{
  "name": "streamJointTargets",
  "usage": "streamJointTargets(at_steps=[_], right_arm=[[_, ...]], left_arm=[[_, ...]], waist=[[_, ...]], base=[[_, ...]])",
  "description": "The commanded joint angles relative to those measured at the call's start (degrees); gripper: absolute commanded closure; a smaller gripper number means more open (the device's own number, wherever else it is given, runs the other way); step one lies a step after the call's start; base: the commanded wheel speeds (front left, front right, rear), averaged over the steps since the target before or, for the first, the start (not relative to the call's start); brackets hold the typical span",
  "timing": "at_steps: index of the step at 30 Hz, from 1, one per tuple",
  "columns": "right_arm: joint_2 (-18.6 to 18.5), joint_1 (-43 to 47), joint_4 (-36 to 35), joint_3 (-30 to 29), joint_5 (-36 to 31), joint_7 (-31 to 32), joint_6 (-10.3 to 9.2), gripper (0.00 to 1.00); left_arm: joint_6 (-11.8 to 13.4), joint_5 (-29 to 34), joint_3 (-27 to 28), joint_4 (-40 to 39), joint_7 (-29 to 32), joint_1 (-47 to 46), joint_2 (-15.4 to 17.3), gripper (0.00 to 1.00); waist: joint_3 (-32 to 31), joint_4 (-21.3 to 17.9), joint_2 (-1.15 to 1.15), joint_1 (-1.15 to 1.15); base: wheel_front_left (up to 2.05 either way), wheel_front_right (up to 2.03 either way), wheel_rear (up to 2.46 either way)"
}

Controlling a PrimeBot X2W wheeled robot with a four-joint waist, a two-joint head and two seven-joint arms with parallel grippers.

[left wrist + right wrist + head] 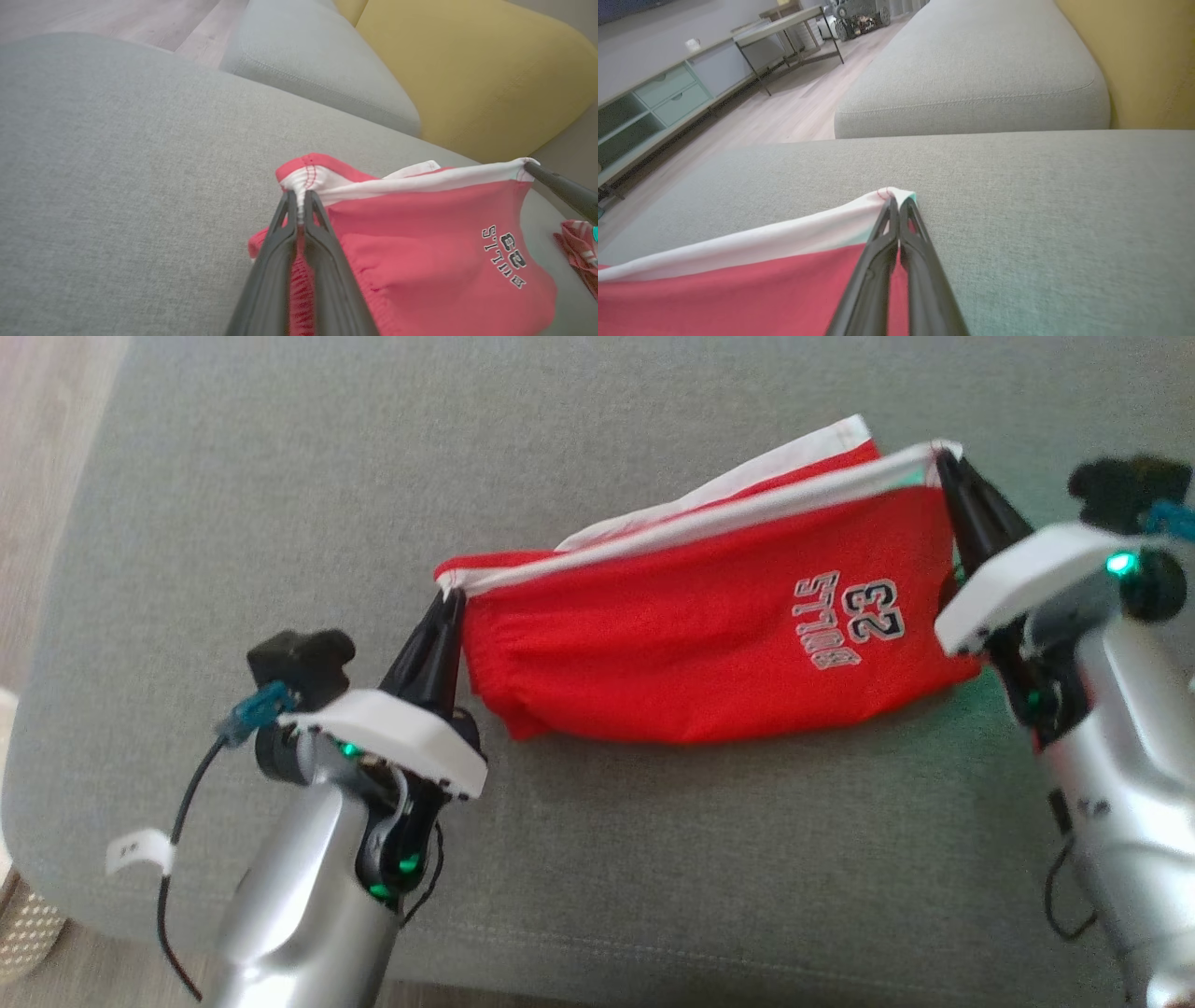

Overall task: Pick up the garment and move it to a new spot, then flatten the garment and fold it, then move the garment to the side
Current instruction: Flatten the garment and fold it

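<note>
"Silver arms [299,896] sit nearest, one at each lower corner of the head view. What are the hands doing?"

"The left hand [451,602] is pinched fully together on the left corner of the garment [691,644], right at its white hem [700,518]. The left wrist view shows that stitched hem squeezed between the two fingertips."

"And the other?"

"The right hand [941,462] is clamped just as tight on the hem's right corner. Both hold the garment, stretched between them."

"Where is it, then?"

"Over the grey sofa seat [280,476]. The hem runs taut from hand to hand, slanting up the head view toward the right; the red body hangs below it and its lower edge rests on the seat. A print [850,621], BULLS 23, reads sideways near the right end."

"Anything past it?"

"A red striped cloth [577,247] shows at the edge of the left wrist view, near the right hand. Farther on there is another grey seat [971,79], with a yellow cushion [476,74] beside it. Beyond those, a wood floor [794,107] and a low cabinet [654,102] with drawers."
</note>
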Motion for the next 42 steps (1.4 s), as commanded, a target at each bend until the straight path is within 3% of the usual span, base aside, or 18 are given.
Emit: streamJointTargets(at_steps=[1, 9, 10, 11, 12, 18, 24, 30, 34, 42], right_arm=[[-0.7, -3.4, 0.3, 2.0, 0.7, -1.0, -0.04, 1.0], [-1.6, -12.5, 10.4, 8.9, 4.1, -5.2, -0.04, 1.0], [-1.6, -13.2, 11.8, 9.4, 4.6, -5.5, -0.04, 0.84], [-1.6, -13.8, 12.9, 10.1, 4.9, -5.9, -0.04, 0.57], [-1.6, -14.4, 13.5, 10.8, 5.2, -7.0, -0.04, 0.0], [-1.6, -15.1, 16.0, 14.2, 6.8, -13.0, -0.04, 0.0], [-2.4, -13.7, 15.5, 14.9, 4.4, -19.3, -0.04, 0.0], [-2.4, -10.4, 10.6, 10.8, -1.4, -20.2, -0.04, 0.0], [-1.2, -4.8, 3.4, 5.4, -6.8, -20.3, -0.04, 0.0], [2.7, 8.9, -7.8, -1.9, -14.8, -20.1, -0.04, 0.0]], left_arm=[[-0.4, -0.6, 1.6, 0.0, -0.8, -3.0, 0.5, 1.0], [-1.3, -3.0, -1.4, 9.6, -2.8, -9.2, -0.1, 1.0], [-1.5, -3.3, -1.9, 10.5, -3.0, -9.7, -0.1, 1.0], [-1.7, -3.7, -2.3, 11.3, -3.3, -10.2, -0.2, 0.58], [-1.8, -4.0, -2.8, 12.1, -3.5, -10.6, -0.2, 0.0], [-1.5, -5.8, -4.9, 14.3, -6.0, -11.1, -0.2, 0.0], [2.1, -1.8, -3.4, 11.0, -8.4, -9.1, 0.3, 0.0], [5.5, 5.1, 1.7, 0.2, -8.6, -5.3, 1.3, 0.0], [7.6, 10.0, 4.6, -5.5, -8.6, -1.6, 1.8, 0.0], [8.3, 13.5, 7.1, -8.7, -8.6, 4.5, 2.5, 0.0]], waist=[[1.9, 1.4, 0.0, -0.01], [4.9, 2.3, 0.0, -0.01], [5.1, 2.3, 0.0, -0.01], [5.2, 2.4, 0.0, -0.01], [5.3, 2.4, 0.0, -0.01], [4.8, 1.8, 0.0, -0.01], [2.6, 0.4, 0.0, -0.01], [0.5, -1.4, 0.0, -0.01], [-1.1, -3.0, 0.0, -0.01], [-4.2, -5.2, 0.0, -0.01]], base=[[0.0, 0.0, 0.0], [0.0, 0.0, 0.0], [0.0, 0.0, 0.0], [0.0, 0.0, 0.0], [0.0, 0.0, 0.0], [0.0, 0.0, 0.0], [0.0, 0.0, 0.0], [0.0, 0.0, 0.0], [0.0, 0.0, 0.0], [0.0, 0.0, 0.0]])
